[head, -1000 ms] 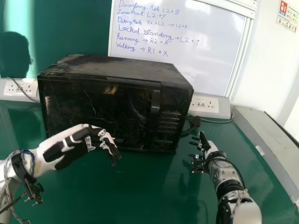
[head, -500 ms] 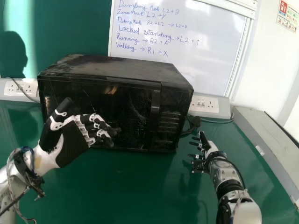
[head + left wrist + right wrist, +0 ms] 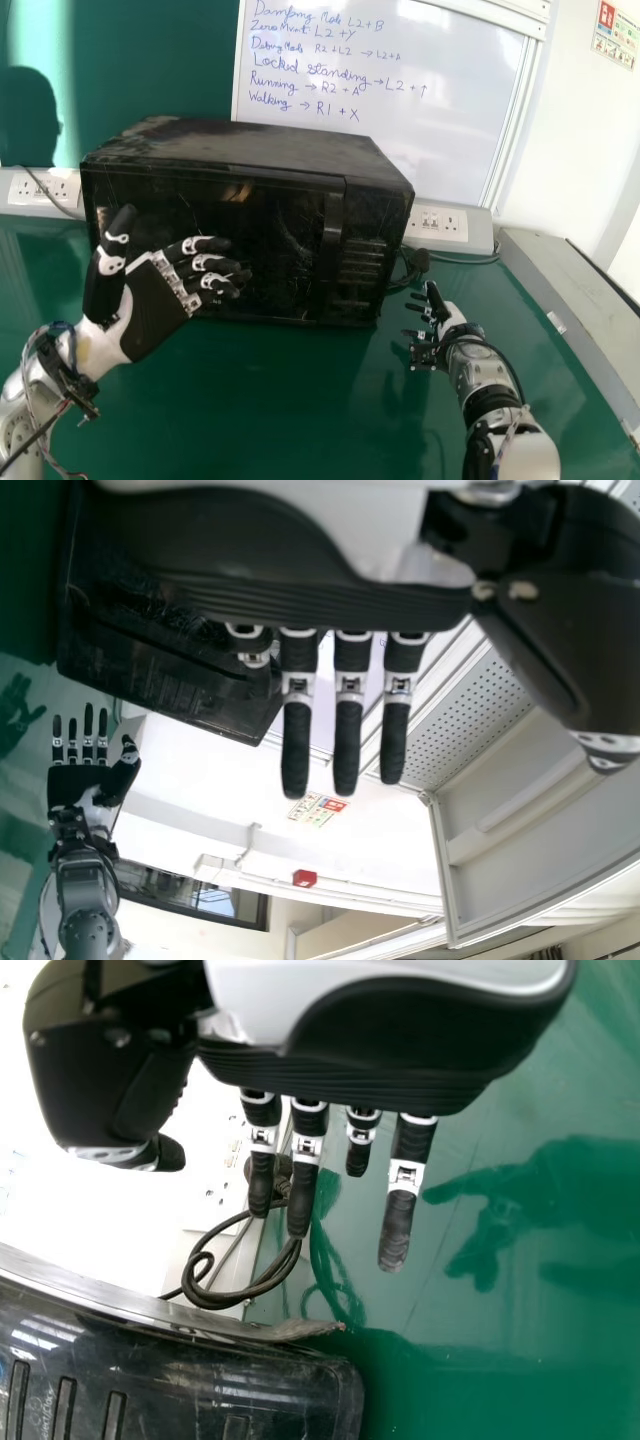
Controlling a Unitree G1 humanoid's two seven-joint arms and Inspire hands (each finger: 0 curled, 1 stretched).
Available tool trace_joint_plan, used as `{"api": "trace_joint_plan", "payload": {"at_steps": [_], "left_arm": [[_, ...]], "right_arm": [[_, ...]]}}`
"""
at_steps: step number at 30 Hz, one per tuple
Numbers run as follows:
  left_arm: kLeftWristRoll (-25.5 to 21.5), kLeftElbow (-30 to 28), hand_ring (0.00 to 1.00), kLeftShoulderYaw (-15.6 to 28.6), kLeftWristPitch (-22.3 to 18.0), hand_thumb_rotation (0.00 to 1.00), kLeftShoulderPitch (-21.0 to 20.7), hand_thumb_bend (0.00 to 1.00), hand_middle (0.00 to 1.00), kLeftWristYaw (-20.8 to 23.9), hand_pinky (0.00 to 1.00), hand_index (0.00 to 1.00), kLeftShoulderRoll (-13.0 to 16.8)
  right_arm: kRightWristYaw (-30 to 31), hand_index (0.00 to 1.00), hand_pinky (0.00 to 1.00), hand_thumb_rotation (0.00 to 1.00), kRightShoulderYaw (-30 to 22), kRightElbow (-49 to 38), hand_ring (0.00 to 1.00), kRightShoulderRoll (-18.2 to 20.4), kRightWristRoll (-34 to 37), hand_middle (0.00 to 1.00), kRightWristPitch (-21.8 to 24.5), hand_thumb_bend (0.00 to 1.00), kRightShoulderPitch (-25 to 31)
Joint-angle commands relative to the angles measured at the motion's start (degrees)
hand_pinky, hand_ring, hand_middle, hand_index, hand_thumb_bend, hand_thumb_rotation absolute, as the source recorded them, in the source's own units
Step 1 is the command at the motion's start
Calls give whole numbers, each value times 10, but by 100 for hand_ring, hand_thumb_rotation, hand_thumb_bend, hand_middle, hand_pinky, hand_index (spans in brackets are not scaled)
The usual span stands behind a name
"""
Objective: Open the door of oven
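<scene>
Handwriting [image 3: 317, 70] lines the whiteboard [image 3: 450, 140] behind the oven [image 3: 275, 225].

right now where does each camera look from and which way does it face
Head view: on the robot's head, facing forward and down at the oven; left hand and right hand show.
Left wrist view: at the left wrist, facing along that hand's fingers toward the wall sign; right hand farther off.
Right wrist view: at the right wrist, facing past its fingers toward the cable.
All share the oven.
</scene>
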Motion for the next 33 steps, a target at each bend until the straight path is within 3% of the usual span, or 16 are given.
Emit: {"api": "trace_joint_plan", "payload": {"at_steps": [1, 12, 21, 28, 33], "left_arm": [[-13, 7, 58, 8, -1, 85, -1, 87, 68, -10, 39, 71, -5], [1, 5, 74, 4, -2, 85, 5, 93, 81, -7, 46, 76, -4], [10, 20, 86, -2, -3, 85, -1, 99, 91, -43, 55, 81, 4], [19, 17, 98, -12, -3, 86, 0, 100, 97, -60, 69, 86, 11], [33, 13, 100, -15, -11, 88, 2, 100, 100, -59, 75, 89, 11]], "right_arm": [[-1, 81, 47, 34, 0, 3, 58, -3, -1, 75, 1, 55, -6], [5, 81, 45, 34, 0, 3, 58, -4, -1, 74, 0, 56, -6], [9, 82, 45, 39, 4, 3, 57, -5, -4, 75, -1, 55, -6], [11, 83, 48, 38, 1, 2, 59, -5, -1, 75, 0, 57, -7], [10, 81, 44, 39, 1, 2, 55, -5, -1, 73, 2, 56, -7]]}}
